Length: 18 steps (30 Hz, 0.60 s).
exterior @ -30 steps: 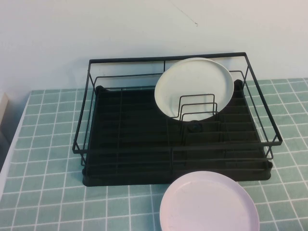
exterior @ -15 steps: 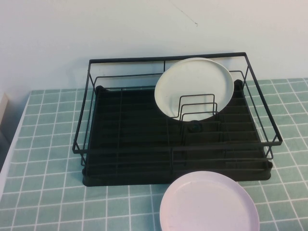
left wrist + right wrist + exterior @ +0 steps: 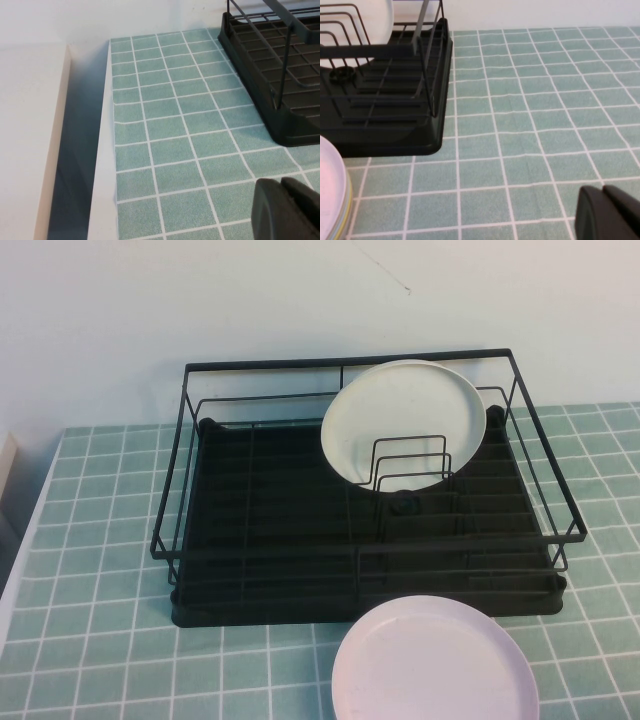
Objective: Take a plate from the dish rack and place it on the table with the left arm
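A creamy-white plate (image 3: 400, 420) stands on edge among the wire dividers at the back right of the black dish rack (image 3: 190, 490). The rack sits on the teal tiled table (image 3: 90, 540). Neither arm shows in the high view. My left gripper (image 3: 281, 186) hovers shut over bare tiles to the left of the rack (image 3: 280, 75), holding nothing. My right gripper (image 3: 603, 191) is shut and empty over tiles to the right of the rack (image 3: 395, 100). An edge of the plate (image 3: 380, 12) shows in the right wrist view.
A pale pink plate (image 3: 435, 665) lies flat on top of other plates on the table in front of the rack, also seen as the pink plate (image 3: 329, 185) in the right wrist view. The table's left edge (image 3: 107, 150) drops into a gap beside a white ledge (image 3: 30, 125).
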{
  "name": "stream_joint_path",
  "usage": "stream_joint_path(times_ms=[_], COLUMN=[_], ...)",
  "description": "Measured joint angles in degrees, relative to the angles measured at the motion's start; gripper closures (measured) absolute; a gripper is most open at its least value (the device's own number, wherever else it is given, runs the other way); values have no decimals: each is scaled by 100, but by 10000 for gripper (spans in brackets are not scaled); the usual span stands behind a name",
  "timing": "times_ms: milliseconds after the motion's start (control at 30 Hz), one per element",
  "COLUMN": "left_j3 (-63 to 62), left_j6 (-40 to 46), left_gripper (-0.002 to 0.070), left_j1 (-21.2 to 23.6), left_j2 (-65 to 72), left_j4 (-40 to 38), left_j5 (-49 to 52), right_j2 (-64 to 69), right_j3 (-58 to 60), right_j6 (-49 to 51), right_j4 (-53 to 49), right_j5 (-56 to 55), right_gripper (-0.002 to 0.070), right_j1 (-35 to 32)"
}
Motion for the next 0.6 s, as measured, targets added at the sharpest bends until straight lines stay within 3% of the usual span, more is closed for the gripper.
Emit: stream_joint_path(times_ms=[300, 600], left_j3=[33, 33], left_j6=[92, 188], left_gripper=[678, 678], left_j1=[0, 0], left_j2=[0, 0], left_j4=[194, 267], left_j5=[-498, -4222], right_j2=[0, 0], right_j3=[0, 0], right_j6=[0, 0], right_j4=[0, 0], right_j5=[0, 0], right_gripper=[678, 678], right_j1=[0, 0])
